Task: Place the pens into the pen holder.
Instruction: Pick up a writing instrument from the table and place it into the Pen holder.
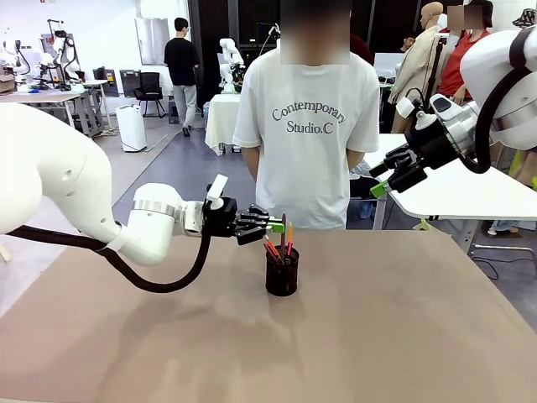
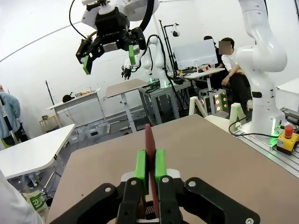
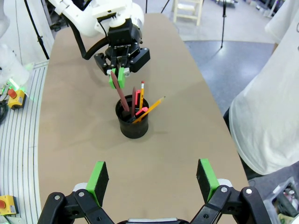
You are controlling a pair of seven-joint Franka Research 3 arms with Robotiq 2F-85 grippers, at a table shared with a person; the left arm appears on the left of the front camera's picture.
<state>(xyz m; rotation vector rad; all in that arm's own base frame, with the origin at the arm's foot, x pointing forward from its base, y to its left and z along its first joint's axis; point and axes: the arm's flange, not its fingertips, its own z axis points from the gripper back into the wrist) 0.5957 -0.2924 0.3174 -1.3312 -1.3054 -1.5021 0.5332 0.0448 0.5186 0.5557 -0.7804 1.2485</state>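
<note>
The black mesh pen holder (image 1: 282,273) (image 3: 133,123) stands mid-table with several pens in it, among them a yellow pencil (image 3: 153,107), an orange pencil (image 1: 289,237) and a pink pen (image 3: 137,100). My left gripper (image 1: 273,225) (image 3: 117,77) hovers just left of and above its rim, shut on a dark red pen (image 2: 150,151) (image 3: 122,95). That pen slants down from the green pads (image 2: 141,165) with its lower end inside the holder. My right gripper (image 1: 382,180) (image 3: 153,178) hangs open and empty, high on the right above the table.
A person in a white T-shirt (image 1: 306,126) stands at the table's far edge right behind the holder, with no hand over the table. A white side table (image 1: 470,197) stands at the back right. An emergency stop button (image 2: 288,134) sits beside my left arm's base.
</note>
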